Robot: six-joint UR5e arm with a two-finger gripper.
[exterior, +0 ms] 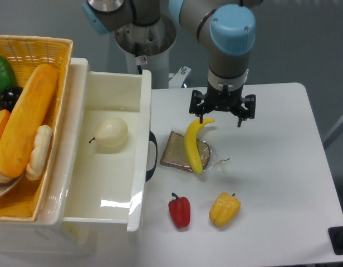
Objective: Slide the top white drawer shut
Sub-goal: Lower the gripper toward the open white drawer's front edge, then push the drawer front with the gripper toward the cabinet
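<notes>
The fixed camera showed the top white drawer (104,161) pulled well out over the left part of the table (283,183), a pale pear (111,135) lying inside it. Its front panel ran from the table's far edge toward the near edge, with the black loop handle (152,156) at mid-length facing right. The gripper (222,115) hung above the far middle of the table, fingers spread wide and holding nothing, one fingertip just over the top of the banana (195,143). The drawer front therefore lay to the gripper's left and somewhat nearer the camera; in my judgement, closing calls for a leftward push square against that panel. The banana and the bread slice (177,150) lay between gripper and handle. The cabinet was cut off at the left and bottom frame edges, and the yellow basket (52,53) hid its top.
</notes>
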